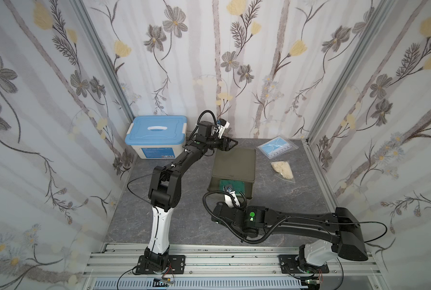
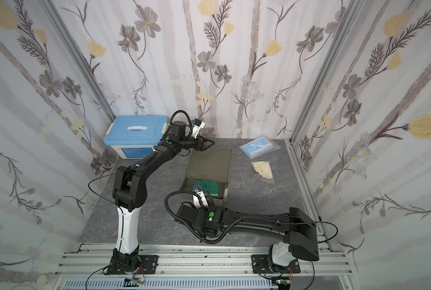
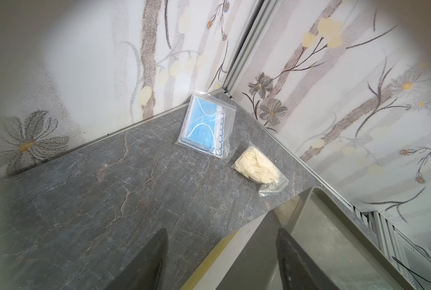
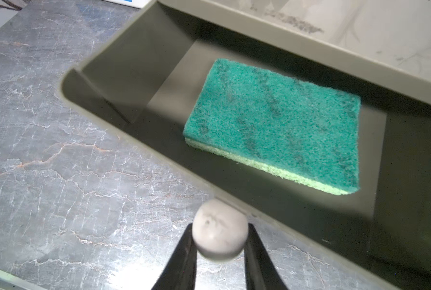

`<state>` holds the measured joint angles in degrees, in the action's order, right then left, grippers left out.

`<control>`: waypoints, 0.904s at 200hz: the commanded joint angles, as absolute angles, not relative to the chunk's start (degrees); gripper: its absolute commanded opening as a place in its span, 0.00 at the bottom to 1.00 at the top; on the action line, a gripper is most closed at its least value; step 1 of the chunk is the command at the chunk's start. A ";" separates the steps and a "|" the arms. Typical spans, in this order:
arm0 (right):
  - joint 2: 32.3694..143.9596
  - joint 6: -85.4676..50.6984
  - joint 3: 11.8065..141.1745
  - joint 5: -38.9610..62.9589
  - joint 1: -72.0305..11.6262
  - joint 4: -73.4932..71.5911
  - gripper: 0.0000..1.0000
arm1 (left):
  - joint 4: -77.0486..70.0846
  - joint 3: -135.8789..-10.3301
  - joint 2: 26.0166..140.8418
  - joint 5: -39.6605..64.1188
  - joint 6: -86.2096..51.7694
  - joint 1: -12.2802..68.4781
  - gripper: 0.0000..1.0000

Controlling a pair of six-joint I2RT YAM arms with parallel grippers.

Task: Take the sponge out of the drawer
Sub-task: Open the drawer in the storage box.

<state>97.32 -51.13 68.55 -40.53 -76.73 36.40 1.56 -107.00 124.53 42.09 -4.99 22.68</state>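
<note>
green rectangular sponge (image 4: 272,125) lies flat in the open olive plastic drawer (image 4: 134,62), just beyond the right pincer (image 4: 220,232), which clamps the round grey knob (image 4: 219,222). left pincer (image 1: 232,143) straddles the olive cabinet (image 1: 234,160) at its back corner; grip, cannot tell.

Right end effector (image 4: 220,227) pinches the knob (image 4: 218,221) — left end effector (image 3: 222,232) (fingers (image 3: 149,263) parted) hovers.

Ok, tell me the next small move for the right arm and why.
Probably open the right gripper and let go of the knob. The drawer looks pulled out far enough: the whole sponge lies uncovered and flat inside it, and that gripper, clamped on the knob, cannot reach for it until it releases.
</note>
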 commanded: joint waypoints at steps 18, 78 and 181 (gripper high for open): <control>98.66 -53.36 69.84 -35.95 -79.27 40.03 0.27 | 5.47 -106.61 125.86 40.51 -4.92 22.63 0.69; 95.90 -50.45 73.52 -35.15 -80.54 44.29 0.50 | 5.59 -106.51 125.95 40.74 -4.60 22.68 0.69; 81.45 -27.31 80.51 -12.22 -65.78 52.54 0.50 | 6.60 -106.56 125.77 40.87 -3.51 22.66 0.69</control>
